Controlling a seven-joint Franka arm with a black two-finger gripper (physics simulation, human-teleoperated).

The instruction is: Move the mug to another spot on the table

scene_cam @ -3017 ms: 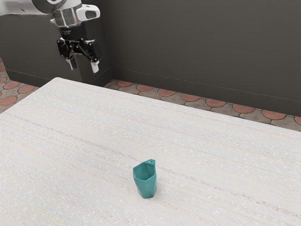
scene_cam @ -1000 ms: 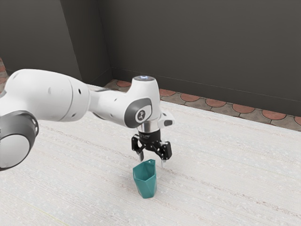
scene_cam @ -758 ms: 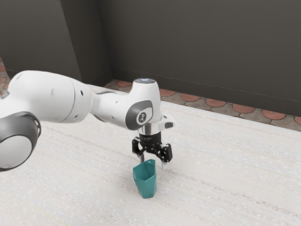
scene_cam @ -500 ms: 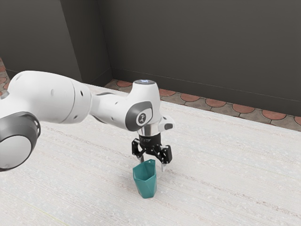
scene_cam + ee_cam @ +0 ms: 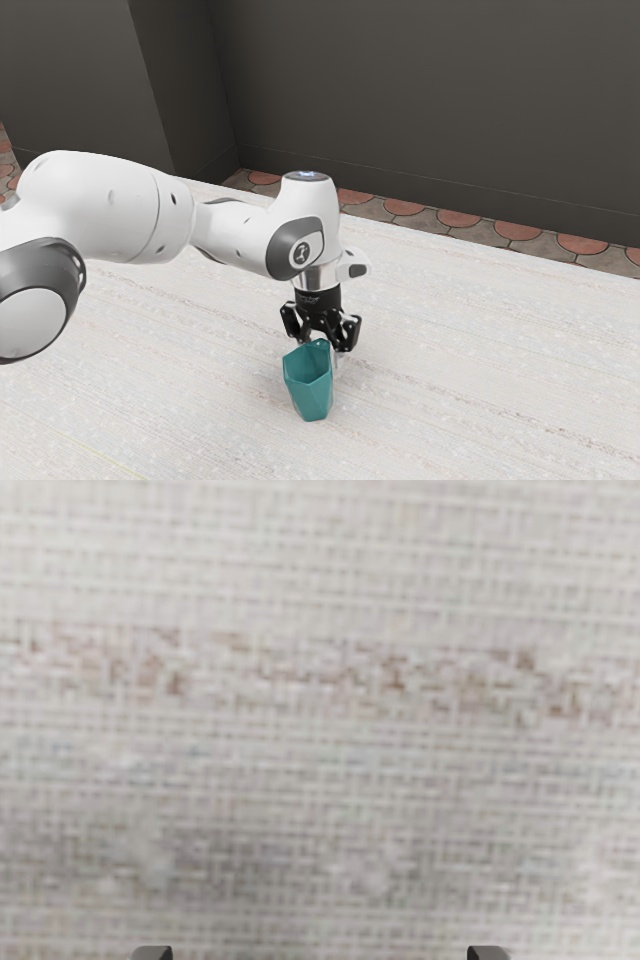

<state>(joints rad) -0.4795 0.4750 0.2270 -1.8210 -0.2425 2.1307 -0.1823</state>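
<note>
A teal faceted mug (image 5: 308, 385) stands upright on the pale wooden table (image 5: 500, 330), near its front edge. My gripper (image 5: 323, 347) points straight down over the mug's far rim, where the small handle tab sticks up. Its fingers stand open on either side of that tab, their tips at about rim height. I cannot tell whether they touch the mug. In the wrist view, the table's grain (image 5: 320, 680) lies close under the hand, and two dark fingertips (image 5: 150, 952) stand far apart.
The table stretches wide to the exterior view's right and toward the back. Behind its far edge lie a tiled floor (image 5: 450, 218) and a dark wall (image 5: 420, 90). My white arm (image 5: 150, 215) spans the exterior view's left side.
Three seconds ago my hand hung high at the back left. It then came over the mug and, in the last second, stayed at about the same height while its fingers began to close. The mug has not moved.
</note>
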